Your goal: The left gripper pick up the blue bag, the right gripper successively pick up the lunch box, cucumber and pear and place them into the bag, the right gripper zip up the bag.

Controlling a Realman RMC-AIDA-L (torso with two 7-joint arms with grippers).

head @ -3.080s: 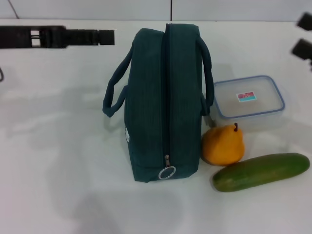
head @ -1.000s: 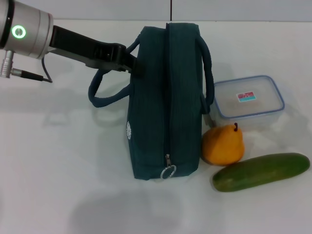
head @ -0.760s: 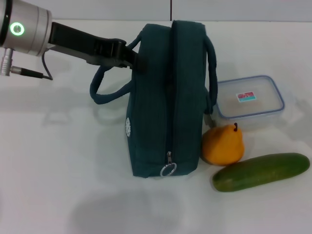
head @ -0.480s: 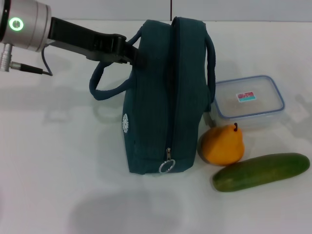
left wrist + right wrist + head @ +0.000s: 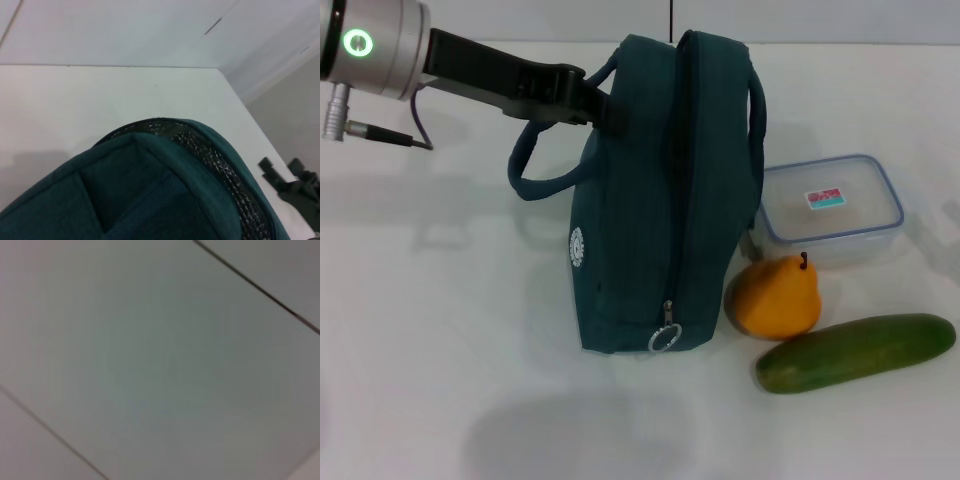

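The blue bag (image 5: 660, 200) stands on the white table, turned slightly. My left gripper (image 5: 595, 100) reaches in from the left and is shut on the bag's upper far edge, beside the left loop handle (image 5: 535, 175). The zipper's ring pull (image 5: 663, 338) hangs at the near end. Right of the bag sit the lunch box (image 5: 830, 210), the pear (image 5: 778, 297) touching the bag, and the cucumber (image 5: 855, 352) nearest me. The left wrist view shows the bag (image 5: 150, 200) close up, with my right gripper (image 5: 279, 164) far off, open and empty.
White table (image 5: 440, 330) lies to the left of the bag and in front of it. A wall with a dark seam (image 5: 671, 15) runs behind the table. The right wrist view shows only pale panels.
My left gripper came in from the left and took hold of the bag's far upper edge, and the bag turned and slid slightly left. The food items have not moved.
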